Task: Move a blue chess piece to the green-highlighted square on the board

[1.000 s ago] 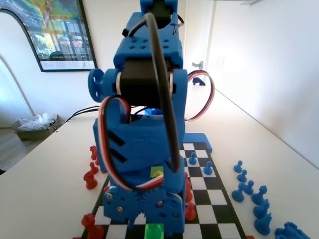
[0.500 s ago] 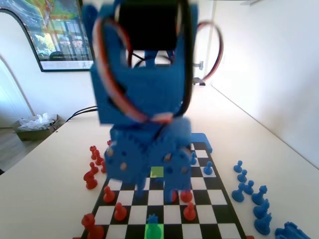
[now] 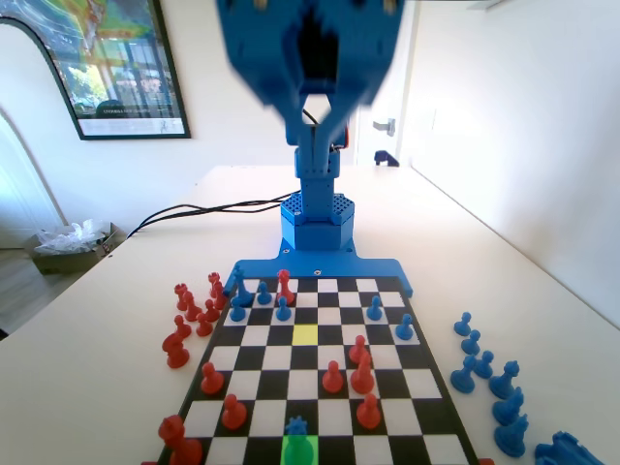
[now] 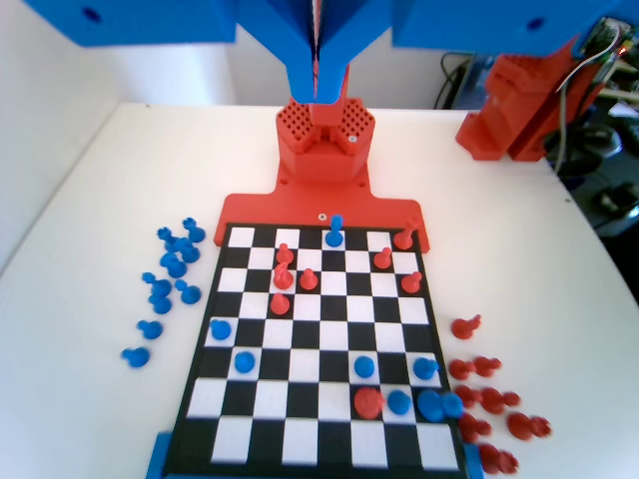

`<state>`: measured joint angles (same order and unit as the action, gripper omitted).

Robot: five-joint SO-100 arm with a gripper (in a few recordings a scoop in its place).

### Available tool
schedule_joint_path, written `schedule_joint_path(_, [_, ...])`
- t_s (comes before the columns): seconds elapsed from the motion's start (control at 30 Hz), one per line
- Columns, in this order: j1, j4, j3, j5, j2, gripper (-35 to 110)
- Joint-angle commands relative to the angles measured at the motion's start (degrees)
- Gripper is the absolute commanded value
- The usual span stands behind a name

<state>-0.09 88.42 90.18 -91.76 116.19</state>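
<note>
Your hand (image 3: pixel 310 73) hangs high above the board (image 3: pixel 417 383), blurred in the fixed view; wrist view shows the two jaws pressed together w/ nothing between them, so it's clenched and empty.

The blue chess piece (image 3: pixel 297 425) stands upright at the board's near edge in the fixed view, touching the back edge of the green-highlighted square (image 3: pixel 299 449) — whether it's fully inside that square or in the next one I can't tell. In the wrist view it sits at the board's far row (image 4: pixel 334 230). Judging by that, the drop looks done or nearly so, hence the empty hand up high.

Around it: red pawns (image 3: pixel 368 412) just beside, yellow square (image 3: pixel 305 333) mid-board, spare blue pieces (image 3: pixel 484 373) off the board on the counter (image 3: pixel 97 329). Nothing blocks the piece.
</note>
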Motion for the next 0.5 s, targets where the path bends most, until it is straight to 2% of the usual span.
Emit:
schedule_joint_path(0.0, [-1.14,1.58,2.99,-1.14,11.43,1])
schedule_joint_path(0.2, [-2.11,5.98,11.25,-2.29,24.7,1])
schedule_joint_path(0.47, [-1.67,4.75,23.47,-4.13,36.21,1])
